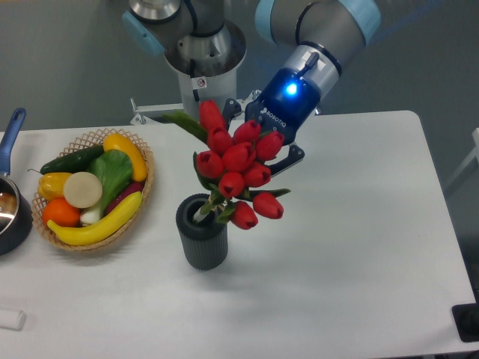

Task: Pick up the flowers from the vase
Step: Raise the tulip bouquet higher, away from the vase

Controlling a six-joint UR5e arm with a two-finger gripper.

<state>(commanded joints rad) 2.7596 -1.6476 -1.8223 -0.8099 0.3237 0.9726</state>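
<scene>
From the fixed camera I see my gripper (258, 146) clamped on the tulip bunch (236, 170), buds tilted up-right above the ribbed grey vase (202, 243); stem ends sit at its mouth. Produce basket (144, 176) sits left.

Tool (254, 146) jaws partly hidden behind flowers (238, 168); pot (10, 206) cropped left.

The gripper (258, 142) carries white lettering along its dark blue body — it reads "ROBOTIQ", running slantwise beside the lit blue spot. A small white sticker (200, 83) sits on the arm's base column — its red and black marks are too small to read.
</scene>
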